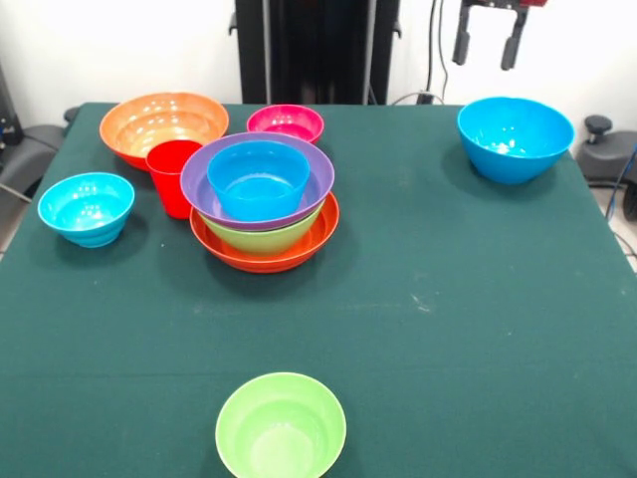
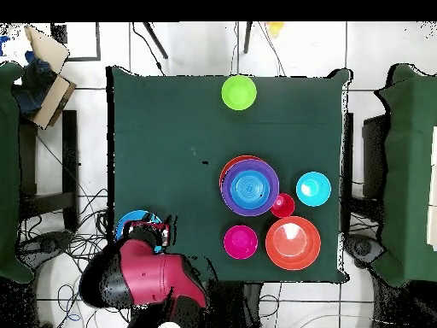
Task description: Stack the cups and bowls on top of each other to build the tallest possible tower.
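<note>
table, gripper raised, open

Desk: matt dark green cloth, fine woven texture, a few pale scuffs. Tower: glossy smooth plastic bowls with sharp highlights. Red cup: same glossy plastic. Lone green bowl and large blue bowl: shiny, smooth plastic. Pincer: matt black fingers.

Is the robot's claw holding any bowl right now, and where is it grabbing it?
No, nothing is held. The gripper hangs open and empty above the big blue bowl, not touching it.
</note>
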Controlling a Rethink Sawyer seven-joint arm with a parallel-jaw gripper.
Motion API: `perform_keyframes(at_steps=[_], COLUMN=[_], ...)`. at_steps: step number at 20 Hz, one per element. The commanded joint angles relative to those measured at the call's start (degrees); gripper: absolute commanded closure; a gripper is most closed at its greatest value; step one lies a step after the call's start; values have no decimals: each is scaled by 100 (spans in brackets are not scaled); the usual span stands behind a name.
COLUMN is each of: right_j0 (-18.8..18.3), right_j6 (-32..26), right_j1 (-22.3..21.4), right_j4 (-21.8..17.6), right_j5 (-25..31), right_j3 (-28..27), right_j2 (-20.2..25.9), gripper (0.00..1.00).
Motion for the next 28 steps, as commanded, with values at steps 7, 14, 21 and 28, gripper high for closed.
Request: perform_keyframes(at_steps=[7, 14, 21, 28], right_j0=[-682, -803, -1020, -945], right_j6=[792, 574, 417, 437], right_j1=[540, 1229, 2011, 2234], right_j4=[-185, -342, -662, -810], right_j5=[-679, -986, -1675, -1913], right_j3=[113, -238, -592, -620], right_j2=[1358, 1103, 1005, 815], gripper=[0, 0, 0, 0])
